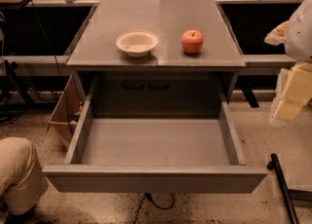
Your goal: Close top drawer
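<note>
The top drawer (155, 178) is a wide matte-grey tray pulled far out of the cabinet toward me. Its plain flat front faces me at the bottom of the view and its inside (156, 142) holds nothing. The lower drawers are hidden beneath it. My gripper (291, 96) shows as a pale cream shape at the right edge, to the right of the drawer's right side wall and above floor level. It is apart from the drawer and holds nothing that I can see.
On the grey cabinet top (97, 47) stand a white bowl (137, 42) and a red apple (192, 41). A cardboard box (62, 111) leans left of the cabinet. A person's knee (17, 169) is at lower left. A black bar (282, 184) lies on the floor at right.
</note>
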You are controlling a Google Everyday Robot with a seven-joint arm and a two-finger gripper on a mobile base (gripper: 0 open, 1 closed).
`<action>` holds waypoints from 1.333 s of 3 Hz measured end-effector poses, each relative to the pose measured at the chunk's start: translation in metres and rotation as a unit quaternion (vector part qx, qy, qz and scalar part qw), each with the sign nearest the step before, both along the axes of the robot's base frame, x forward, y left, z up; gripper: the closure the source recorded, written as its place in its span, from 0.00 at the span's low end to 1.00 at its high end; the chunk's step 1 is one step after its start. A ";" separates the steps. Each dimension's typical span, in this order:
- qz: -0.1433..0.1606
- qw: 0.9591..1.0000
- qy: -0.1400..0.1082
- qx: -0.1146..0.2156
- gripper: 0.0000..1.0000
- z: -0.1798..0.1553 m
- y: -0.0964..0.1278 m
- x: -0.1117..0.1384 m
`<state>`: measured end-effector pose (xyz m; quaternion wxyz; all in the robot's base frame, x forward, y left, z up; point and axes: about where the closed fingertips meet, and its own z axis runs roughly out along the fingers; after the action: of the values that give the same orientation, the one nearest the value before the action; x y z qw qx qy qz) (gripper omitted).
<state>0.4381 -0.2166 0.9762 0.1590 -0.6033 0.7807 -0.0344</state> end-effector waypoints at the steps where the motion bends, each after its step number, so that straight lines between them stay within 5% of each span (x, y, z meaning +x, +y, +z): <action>1: 0.000 1.000 0.000 0.000 0.00 0.000 0.000 0.000; 2: 0.000 1.000 0.006 0.031 0.00 -0.022 0.012 0.004; 4: 0.004 0.995 0.041 0.088 0.00 -0.119 0.067 0.019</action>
<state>0.4572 -0.1498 0.8568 0.1795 -0.5909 0.7842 0.0599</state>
